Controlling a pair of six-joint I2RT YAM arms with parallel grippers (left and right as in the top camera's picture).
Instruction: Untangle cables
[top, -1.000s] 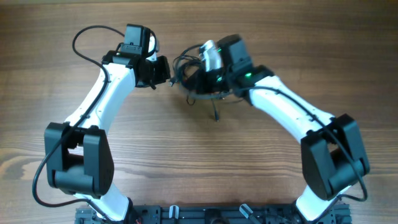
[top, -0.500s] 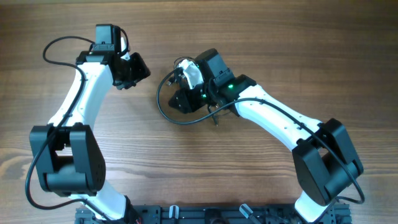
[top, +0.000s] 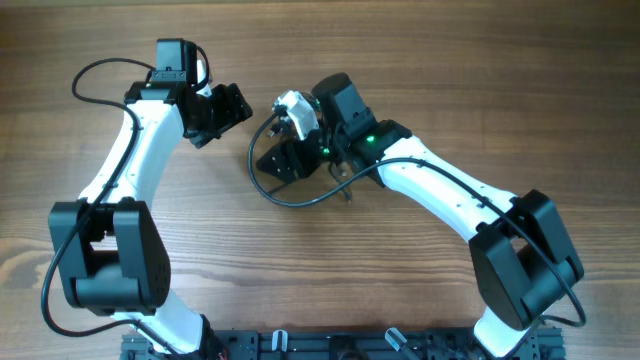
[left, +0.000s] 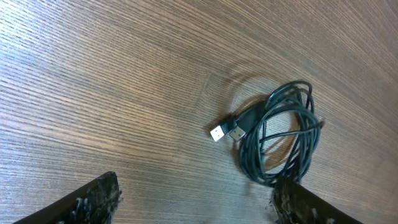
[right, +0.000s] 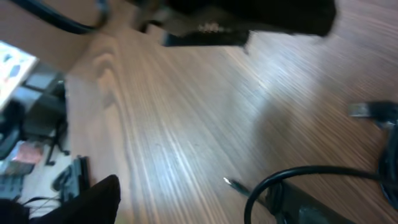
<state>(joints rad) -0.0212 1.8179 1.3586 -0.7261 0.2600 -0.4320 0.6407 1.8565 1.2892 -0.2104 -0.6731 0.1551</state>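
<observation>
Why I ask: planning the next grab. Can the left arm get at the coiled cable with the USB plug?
Probably yes. In the left wrist view, the coiled cable lies on bare table ahead of the open left tool, nothing between them. The right arm is close, though.

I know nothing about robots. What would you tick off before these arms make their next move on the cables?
1. Left gripper open, nothing between its fingers: ok.
2. Right gripper open: ok.
3. Cables untangled: not ok, coiled in overlapping loops.
4. Plug in plain sight on the table: ok.
5. Cables clear of the right gripper: cannot tell, the right wrist view is blurred.
</observation>
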